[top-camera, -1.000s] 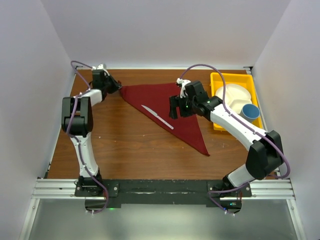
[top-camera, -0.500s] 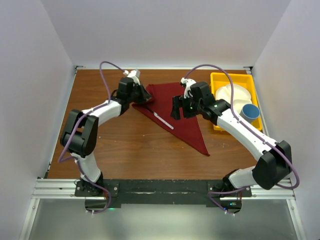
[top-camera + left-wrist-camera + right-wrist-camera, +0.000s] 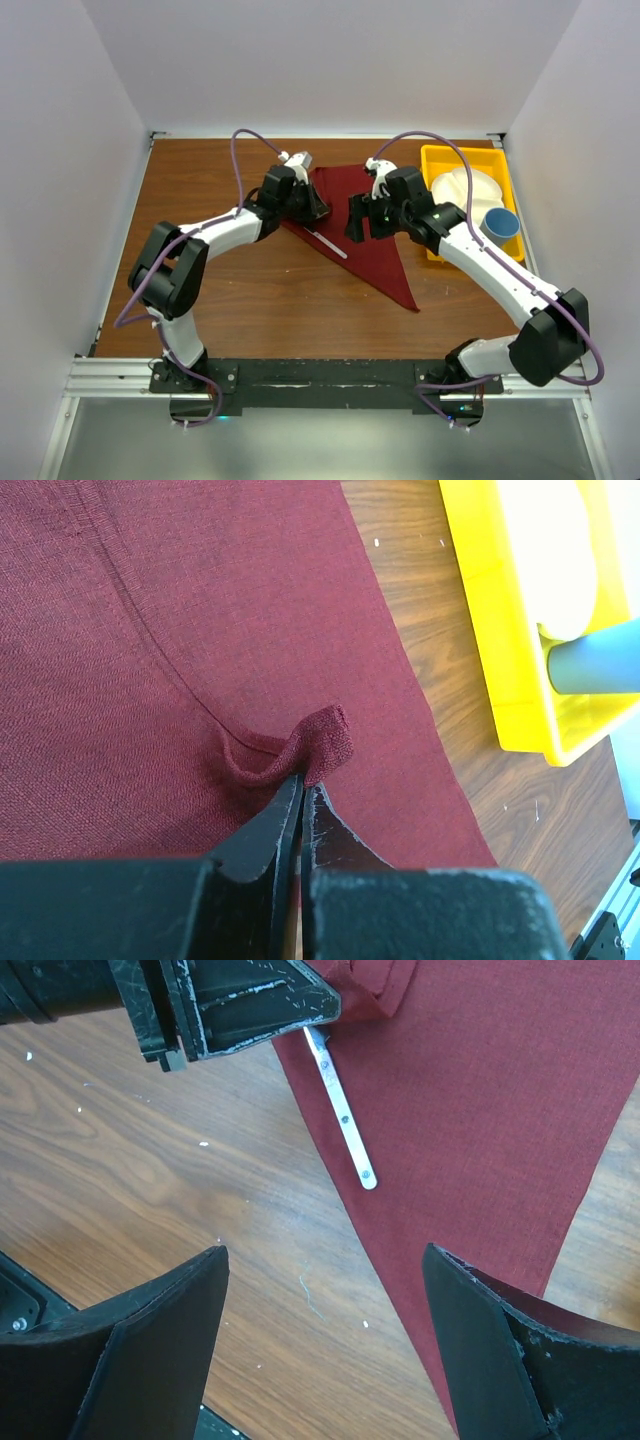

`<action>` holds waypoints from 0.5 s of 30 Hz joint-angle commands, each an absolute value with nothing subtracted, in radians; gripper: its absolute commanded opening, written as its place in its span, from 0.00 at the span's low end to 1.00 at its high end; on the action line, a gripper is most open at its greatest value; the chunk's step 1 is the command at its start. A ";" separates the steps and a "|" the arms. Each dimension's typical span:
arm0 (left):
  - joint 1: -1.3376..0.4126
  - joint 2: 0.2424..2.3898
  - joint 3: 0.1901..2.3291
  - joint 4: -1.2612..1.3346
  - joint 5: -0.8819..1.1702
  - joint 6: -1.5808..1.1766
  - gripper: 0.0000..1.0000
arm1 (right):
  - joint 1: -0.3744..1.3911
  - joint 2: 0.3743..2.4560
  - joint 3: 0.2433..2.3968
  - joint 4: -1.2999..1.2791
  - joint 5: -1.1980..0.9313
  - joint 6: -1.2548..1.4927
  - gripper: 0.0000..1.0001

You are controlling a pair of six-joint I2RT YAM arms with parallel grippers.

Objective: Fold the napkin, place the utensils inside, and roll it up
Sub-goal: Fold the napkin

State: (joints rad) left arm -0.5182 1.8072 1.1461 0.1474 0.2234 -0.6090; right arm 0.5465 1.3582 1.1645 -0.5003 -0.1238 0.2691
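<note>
The dark red napkin (image 3: 378,252) lies on the wooden table as a long triangle, its point toward the front. My left gripper (image 3: 303,780) is shut on its left corner (image 3: 326,738), which is lifted and curled over the cloth. A slim silvery utensil (image 3: 328,243) lies along the napkin's left edge; in the right wrist view, the utensil (image 3: 342,1115) runs out from under the left gripper's fingers (image 3: 250,1005). My right gripper (image 3: 325,1252) hovers open above the napkin (image 3: 480,1110) edge with nothing between its fingers.
A yellow tray (image 3: 432,160) at the back right holds a white divided plate (image 3: 465,190) and a blue cup (image 3: 500,222). It stands just right of the napkin. White walls close in the table on three sides.
My left gripper has carried the napkin's left corner from the far left rightward over the cloth, folding it in. The right arm has stayed almost still.
</note>
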 commanded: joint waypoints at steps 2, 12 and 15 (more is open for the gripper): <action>-0.535 1.792 1.132 0.155 0.218 -0.606 0.03 | 0.540 1.322 1.158 -0.483 -0.133 0.261 0.82; -0.549 1.802 1.085 0.140 0.233 -0.607 0.03 | 0.537 1.313 1.147 -0.482 -0.137 0.262 0.83; -0.549 1.798 1.072 0.138 0.239 -0.601 0.03 | 0.538 1.315 1.149 -0.483 -0.132 0.262 0.83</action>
